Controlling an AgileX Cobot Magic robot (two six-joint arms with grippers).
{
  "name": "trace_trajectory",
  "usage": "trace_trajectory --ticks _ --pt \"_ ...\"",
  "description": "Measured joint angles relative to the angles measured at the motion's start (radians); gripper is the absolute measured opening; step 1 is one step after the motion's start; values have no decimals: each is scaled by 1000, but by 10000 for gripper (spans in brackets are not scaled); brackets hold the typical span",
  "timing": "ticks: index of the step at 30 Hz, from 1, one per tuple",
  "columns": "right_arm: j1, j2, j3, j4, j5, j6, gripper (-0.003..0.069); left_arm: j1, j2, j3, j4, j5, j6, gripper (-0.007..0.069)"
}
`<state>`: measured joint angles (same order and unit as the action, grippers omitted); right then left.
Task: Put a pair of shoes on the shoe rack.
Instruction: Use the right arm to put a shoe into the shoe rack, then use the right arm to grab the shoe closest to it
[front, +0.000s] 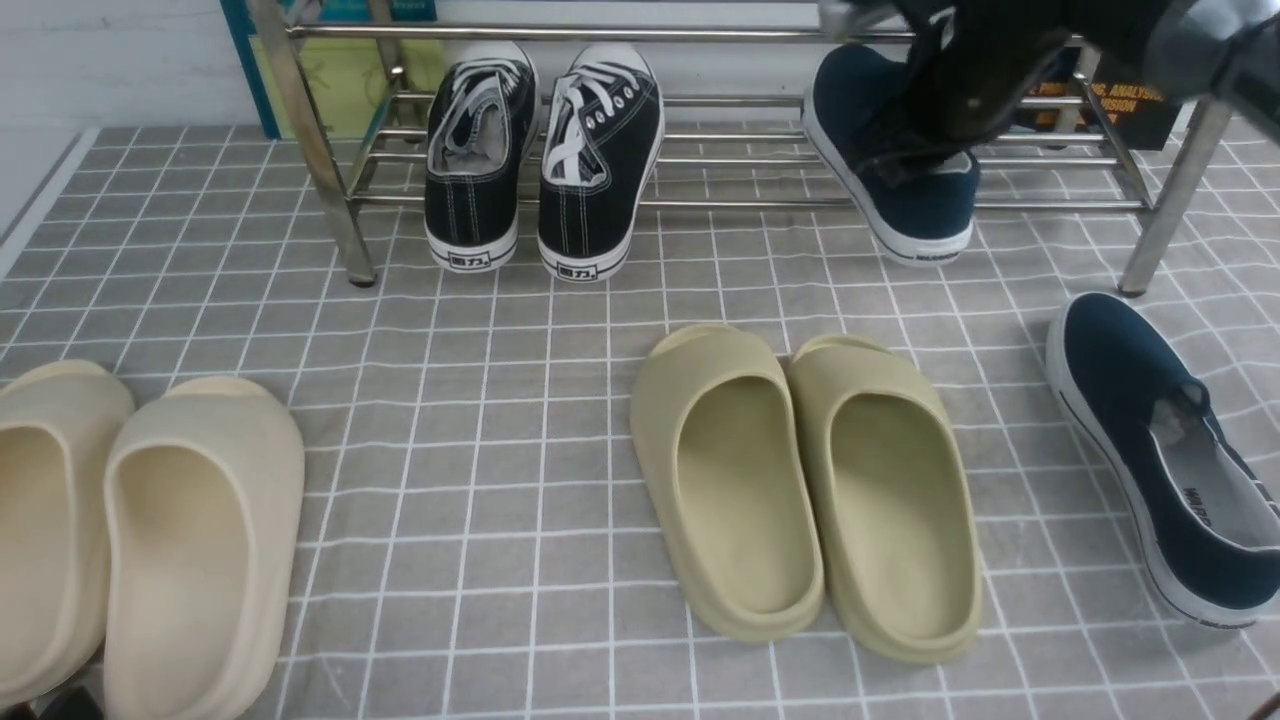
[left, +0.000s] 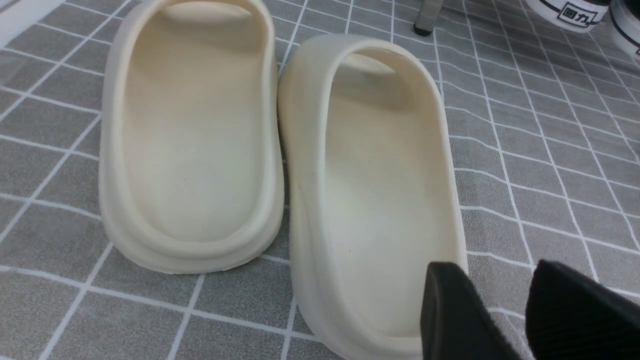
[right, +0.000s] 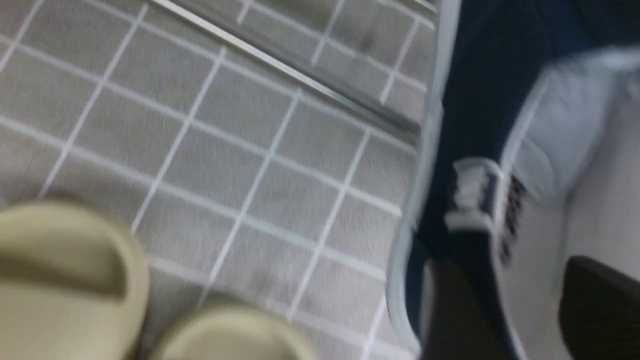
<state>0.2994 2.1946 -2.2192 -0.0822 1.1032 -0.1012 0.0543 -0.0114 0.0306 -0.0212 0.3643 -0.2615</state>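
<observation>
navy canvas, white rubber sole, pale grey lining: one slip-on shoe (front: 900, 190) lies on the low bars of the shiny chrome tube shoe rack (front: 320, 150), its side wall between the fingers of the right pincer (right: 520, 310), which stand apart. the other shoe (front: 1150, 440) lies on the floor, nearer the robot than this pincer. the left pincer (left: 520, 320), also apart, hangs over a smooth cream foam slipper (left: 375, 175). the black sneakers (front: 540, 150) carry heel labels reading "回力".

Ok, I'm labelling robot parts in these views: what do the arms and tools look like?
The left tool ends in two matt black, wedge-shaped fingers with rounded tips; one shows a fine surface texture. The right tool has similar dark fingers, blurred. The right arm is black with a grey section; blur hides any markings.
</observation>
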Motion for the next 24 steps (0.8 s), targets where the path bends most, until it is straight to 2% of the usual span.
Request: trace_trajectory --ticks 1,4,9,19,20,24 --pt "0 -13 -25 -1 67 0 404 0 0 0 0 0 0 239" --pt "0 -42 -41 -1 123 0 427 0 0 0 0 0 0 239" --pt "0 -147 47 2 139 8 432 0 0 0 0 0 0 239" --pt "0 -540 660 -1 139 58 433 0 0 0 0 0 0 239" --pt "0 -540 672 -2 139 61 433 0 0 0 0 0 0 239" --pt "-23 -658 925 -10 99 129 433 0 0 0 0 0 0 239"
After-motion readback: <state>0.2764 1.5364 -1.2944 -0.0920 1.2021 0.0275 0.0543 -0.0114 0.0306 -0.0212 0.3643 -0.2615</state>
